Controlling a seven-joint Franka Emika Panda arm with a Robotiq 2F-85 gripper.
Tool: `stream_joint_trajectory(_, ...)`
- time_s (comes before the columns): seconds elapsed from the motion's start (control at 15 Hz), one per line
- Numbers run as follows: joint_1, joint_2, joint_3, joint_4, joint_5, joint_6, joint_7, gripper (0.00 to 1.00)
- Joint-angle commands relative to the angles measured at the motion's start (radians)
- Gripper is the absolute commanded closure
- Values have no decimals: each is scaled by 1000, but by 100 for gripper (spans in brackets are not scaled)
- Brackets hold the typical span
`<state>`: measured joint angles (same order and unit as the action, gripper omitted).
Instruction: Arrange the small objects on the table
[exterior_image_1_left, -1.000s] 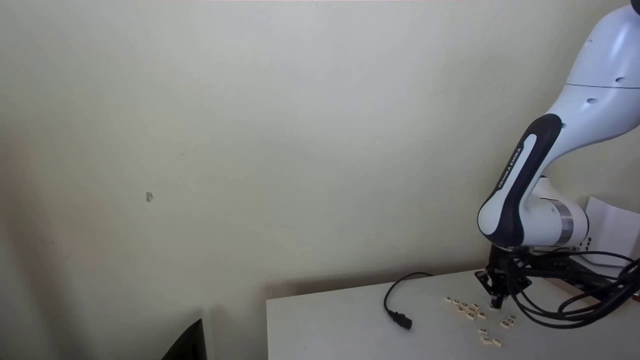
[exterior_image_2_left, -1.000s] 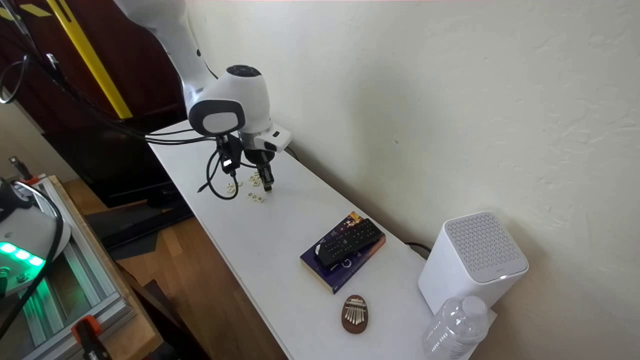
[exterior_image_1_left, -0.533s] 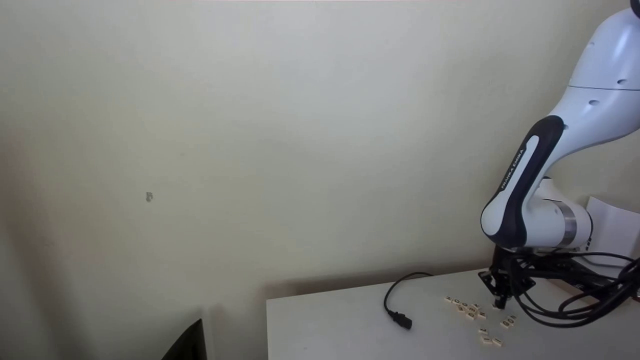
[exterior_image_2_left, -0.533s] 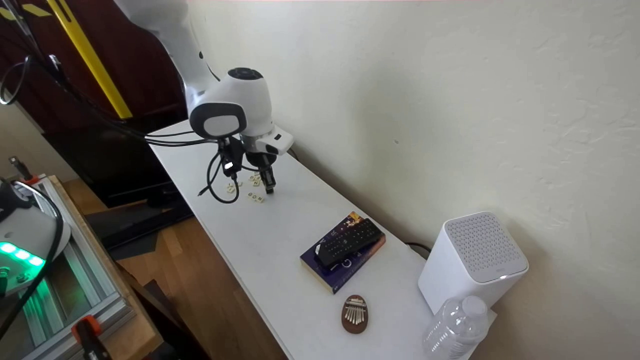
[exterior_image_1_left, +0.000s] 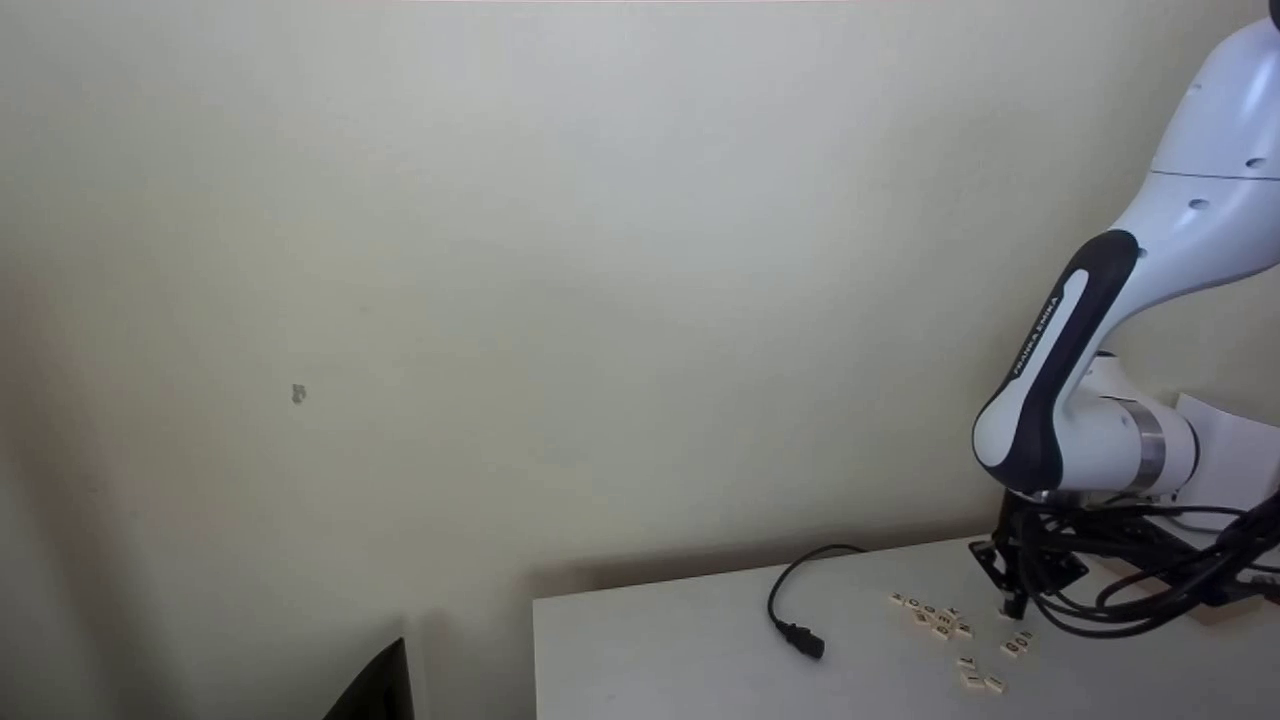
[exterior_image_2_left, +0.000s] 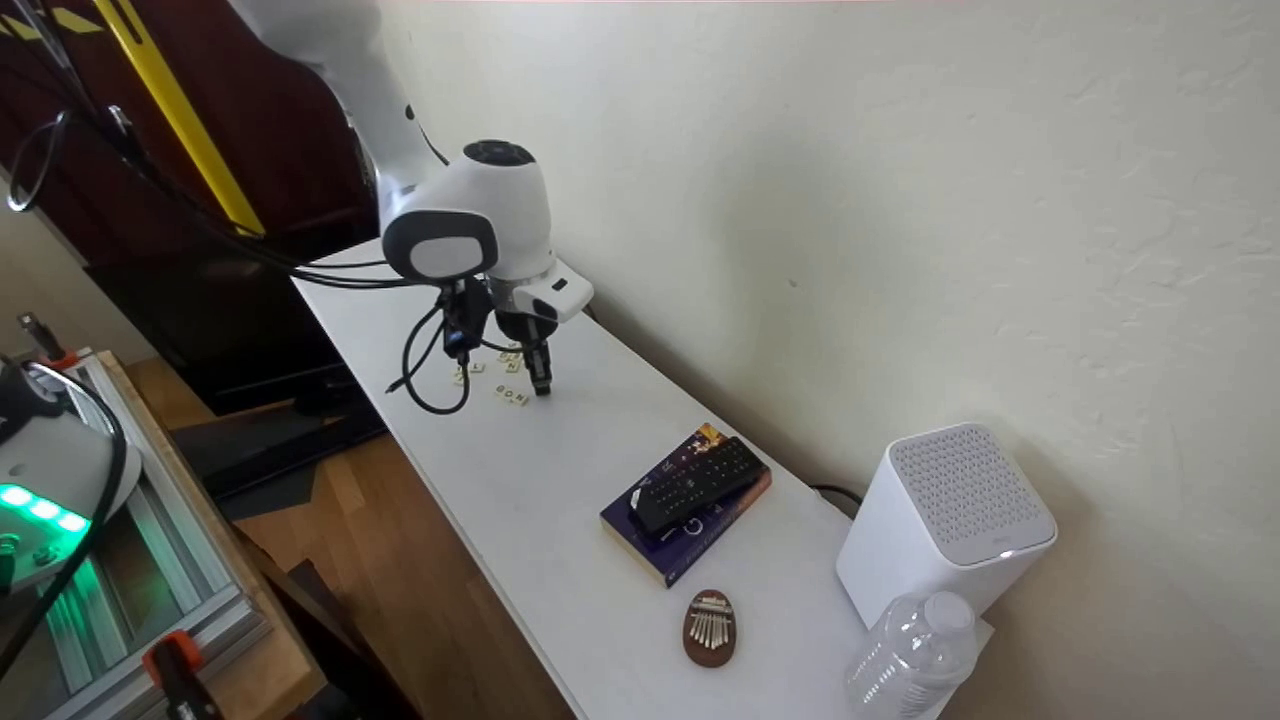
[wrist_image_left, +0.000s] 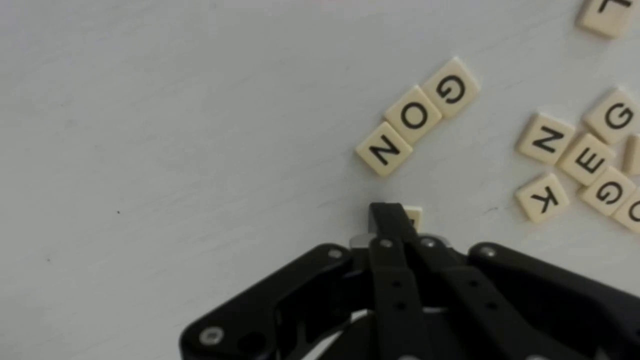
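Observation:
The small objects are cream letter tiles on a white table. In the wrist view, tiles N (wrist_image_left: 384, 149), O (wrist_image_left: 413, 115) and G (wrist_image_left: 451, 88) form a touching diagonal row. My gripper (wrist_image_left: 392, 212) is shut, its fingertips low at the table below this row. One tile (wrist_image_left: 414, 215) shows at the right of the fingertips and is mostly hidden by them; I cannot tell whether they touch it. Tile K (wrist_image_left: 543, 198) lies apart to the right, near a cluster with N, E (wrist_image_left: 586, 159) and G. The gripper also shows in both exterior views (exterior_image_1_left: 1013, 606) (exterior_image_2_left: 541, 386).
A black cable plug (exterior_image_1_left: 803, 641) lies on the table (exterior_image_1_left: 700, 650). In an exterior view, a book (exterior_image_2_left: 655, 545) with a remote (exterior_image_2_left: 700, 485) on it, a thumb piano (exterior_image_2_left: 710, 628), a white box (exterior_image_2_left: 930, 530) and a clear bottle (exterior_image_2_left: 915, 655) stand farther along.
In one exterior view the gripper has moved a little to the right, low over the table. The tile by its fingertips seems to have shifted with it. The other tiles have stayed put.

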<state>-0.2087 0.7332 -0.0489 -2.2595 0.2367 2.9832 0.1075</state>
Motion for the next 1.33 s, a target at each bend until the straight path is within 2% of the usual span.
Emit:
stream_joint_trajectory(0.0, -22, 21, 9, 6, 24, -46, 44, 100)
stream_joint_trajectory(0.6, -24, 15, 1, 13, 84, -130, 150, 100)
stream_joint_trajectory(1.27, -16, 21, -18, 25, 155, -142, 243, 100)
